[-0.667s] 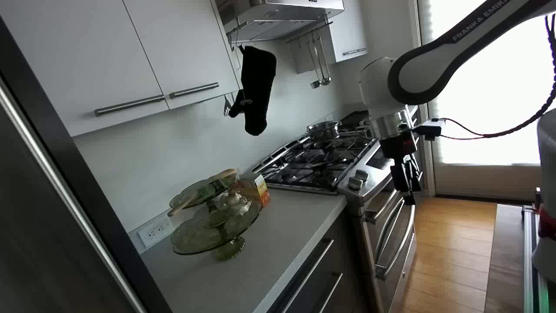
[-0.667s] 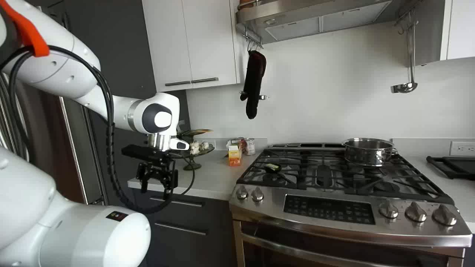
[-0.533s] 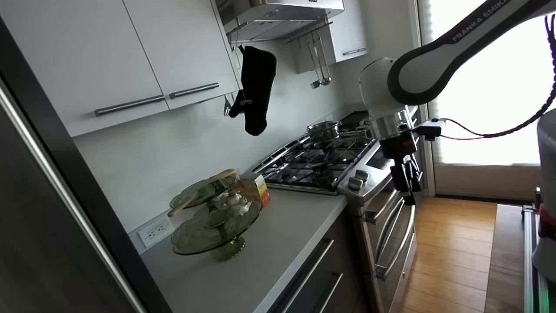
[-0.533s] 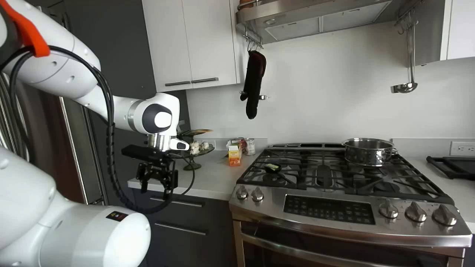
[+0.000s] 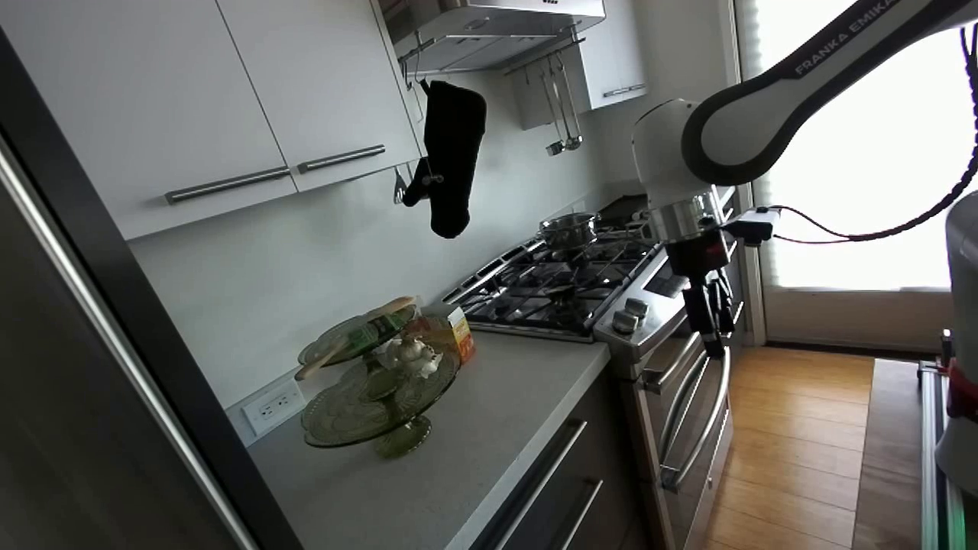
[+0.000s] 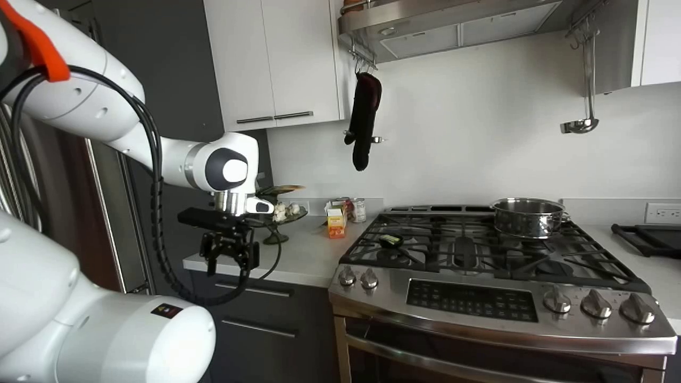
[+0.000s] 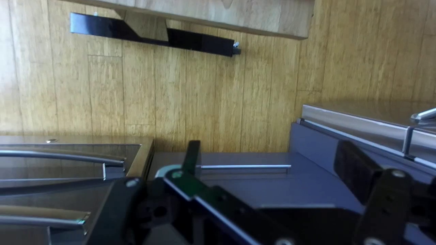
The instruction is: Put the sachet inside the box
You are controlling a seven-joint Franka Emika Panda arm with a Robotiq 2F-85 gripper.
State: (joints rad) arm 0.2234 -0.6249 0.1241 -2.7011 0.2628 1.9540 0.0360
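Note:
My gripper (image 7: pixel 269 160) is open and empty in the wrist view. In both exterior views the gripper (image 5: pixel 710 336) (image 6: pixel 230 260) hangs fingers down in front of the counter and stove, apart from everything. A green printed packet (image 5: pixel 374 330), possibly the sachet, lies on the upper plate of a green glass stand (image 5: pixel 344 428). A small dark item with a green-yellow label (image 6: pixel 391 241) rests on the stove's front left burner; I cannot tell whether it is the sachet. I cannot make out the see-through box for certain; it may be hidden or out of view.
An orange-yellow carton (image 6: pixel 336 222) and a can (image 6: pixel 359 210) stand beside the stove (image 6: pixel 463 255). A steel pot (image 6: pixel 526 218) sits on a rear burner. An oven mitt (image 5: pixel 454 156) hangs below the hood. A wooden tabletop edge (image 7: pixel 272 20) shows over the floor.
My gripper has shifted and turned slightly, a little to the right in an exterior view where the stove faces the camera. It stays open. The other things have not moved.

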